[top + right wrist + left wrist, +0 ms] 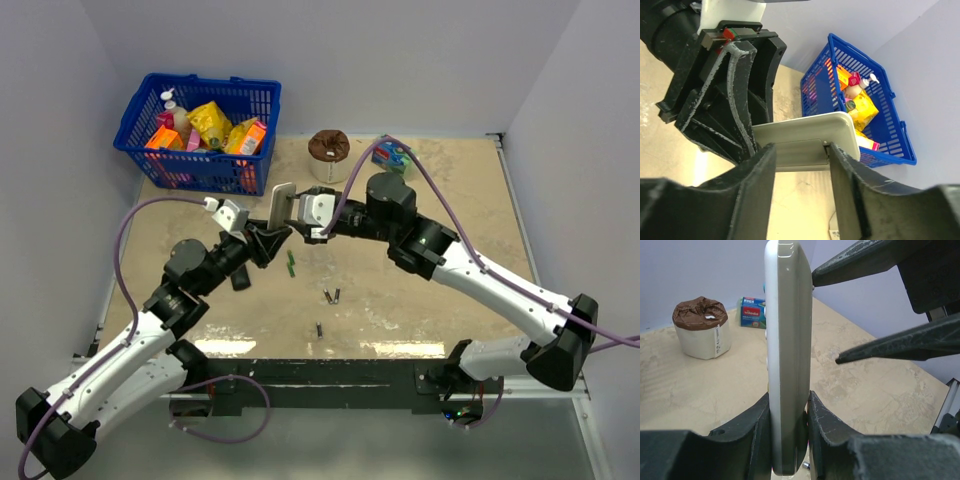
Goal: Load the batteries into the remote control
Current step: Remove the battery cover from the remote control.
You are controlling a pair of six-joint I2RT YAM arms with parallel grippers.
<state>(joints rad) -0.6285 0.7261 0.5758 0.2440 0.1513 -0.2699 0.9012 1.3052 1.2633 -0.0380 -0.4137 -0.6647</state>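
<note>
as our left gripper (pixel 790 412) clamps the remote control (pixel 787 340), the right gripper (pixel 824 319) is spread apart. pushing hard may twist it loose.

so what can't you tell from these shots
The remote control battery bay: the left wrist view is edge-on, and in the right wrist view the right gripper covers part of its back.
The batteries: seen only in the top view, too small to read polarity.
The basket contents: labels too small to read.
</note>
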